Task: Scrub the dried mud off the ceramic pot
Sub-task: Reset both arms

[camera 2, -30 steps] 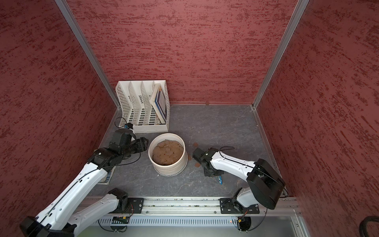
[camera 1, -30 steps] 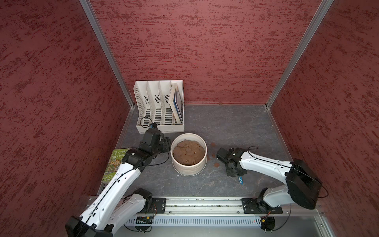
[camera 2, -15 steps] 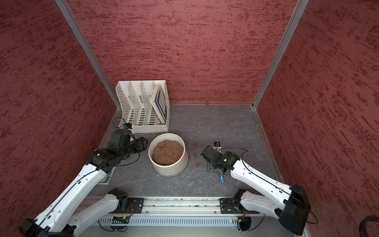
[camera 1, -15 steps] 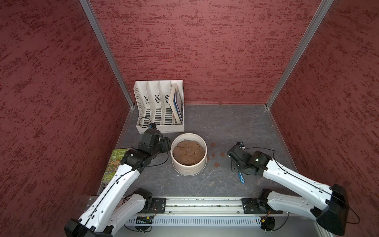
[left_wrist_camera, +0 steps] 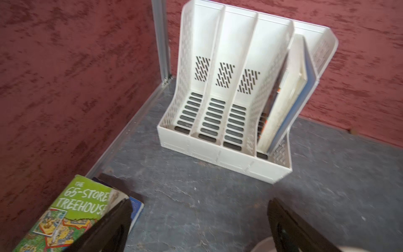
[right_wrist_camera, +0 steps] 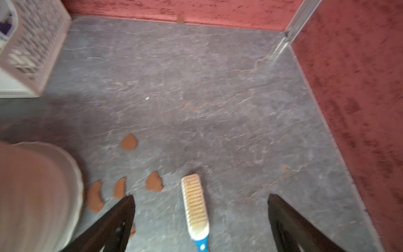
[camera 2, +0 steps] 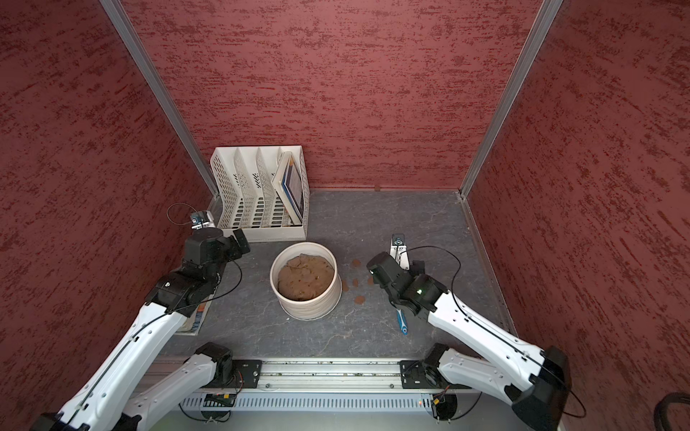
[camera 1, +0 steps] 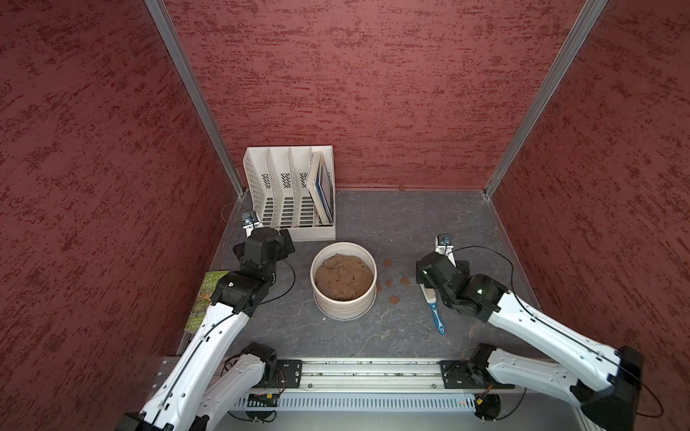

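Pot: the cream pot [camera 1: 345, 309] stands upright in the middle of the grey floor, with a lumpy brown mound [camera 1: 343, 278] filling the inside.
Mud: the dried mud [right_wrist_camera: 154, 181] lies as small reddish flakes on the floor, just right of the pot. One flake almost touches its foot.
Done so far: the wall of the pot that I can see looks clean, so I judge the scrubbing to be finished or nearly so.
Left to do: the far side of the pot is hidden from me, so I cannot say whether mud is left there.
Brush: the brush [right_wrist_camera: 195, 205] lies free on the floor right of the flakes, bristles up, its blue handle pointing to the near edge.
Right pincer: the right gripper [right_wrist_camera: 200, 197] hangs over the brush, spread wide and holding nothing.
Left pincer: the left gripper [left_wrist_camera: 198, 201] is just left of the pot, also spread wide and empty, and it faces the far left corner.
Around: a white file rack [camera 1: 257, 186] stands in that corner, apart from the pot. A green book [left_wrist_camera: 72, 209] lies by the left wall.
In the way: I see nothing between the brush and the pot except the loose flakes.
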Available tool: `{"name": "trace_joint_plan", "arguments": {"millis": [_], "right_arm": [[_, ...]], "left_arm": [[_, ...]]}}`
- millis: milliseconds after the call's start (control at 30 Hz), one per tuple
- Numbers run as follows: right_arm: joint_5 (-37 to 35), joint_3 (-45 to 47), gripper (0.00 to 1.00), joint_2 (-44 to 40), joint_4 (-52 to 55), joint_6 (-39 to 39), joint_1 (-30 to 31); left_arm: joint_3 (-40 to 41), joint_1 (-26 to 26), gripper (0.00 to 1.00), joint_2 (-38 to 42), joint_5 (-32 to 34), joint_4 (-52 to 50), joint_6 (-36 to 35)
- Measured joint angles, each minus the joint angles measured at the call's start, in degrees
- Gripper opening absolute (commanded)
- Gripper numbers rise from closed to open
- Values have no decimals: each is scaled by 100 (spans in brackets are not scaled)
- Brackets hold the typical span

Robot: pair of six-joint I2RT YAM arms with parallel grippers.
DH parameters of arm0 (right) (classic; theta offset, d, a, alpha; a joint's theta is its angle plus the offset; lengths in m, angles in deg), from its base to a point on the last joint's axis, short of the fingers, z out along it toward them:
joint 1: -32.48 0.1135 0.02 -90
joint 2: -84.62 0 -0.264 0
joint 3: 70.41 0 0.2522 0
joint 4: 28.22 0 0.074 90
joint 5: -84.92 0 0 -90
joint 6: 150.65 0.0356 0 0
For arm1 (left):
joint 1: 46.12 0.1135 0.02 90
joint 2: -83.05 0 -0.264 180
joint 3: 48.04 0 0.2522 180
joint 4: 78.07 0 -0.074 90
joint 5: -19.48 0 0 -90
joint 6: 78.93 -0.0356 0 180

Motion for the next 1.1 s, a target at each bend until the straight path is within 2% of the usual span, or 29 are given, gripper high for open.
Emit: {"name": "trace_joint_plan", "arguments": {"millis": [133,267,400,500,633,800,967,1100], "right_arm": [[24,734,98,-227,-1296,-551,-1475],[57,1121,98,-173,-2068,-691,-2905],[66,1794,98,210,-3383,-752,-3766],[243,2734,99,365,-4413,-890,-4070],[914,3467,99,503,-5910,-1143,-4203],[1674,3254,99,1558,-7654,-1609,-4212],[2697,2603,99,2557,-8218,-2194,-4192],[3027,2680,99,2813,-8730,-2400,-4148]], "left_arm": [[940,721,100,-592,37,1412,-302],[1517,1685,100,-1596,-511,2124,-289],[2105,2048,100,-1779,-1047,3174,-457],[2330,2149,100,-1943,-1482,3871,-557],[2520,2210,100,-2304,-2024,4806,-664],[2776,2170,100,-2765,-2498,6052,-767],[3080,1700,100,-3432,-2546,7407,-1204],[3067,1620,100,-3751,-2675,7715,-1364]]}}
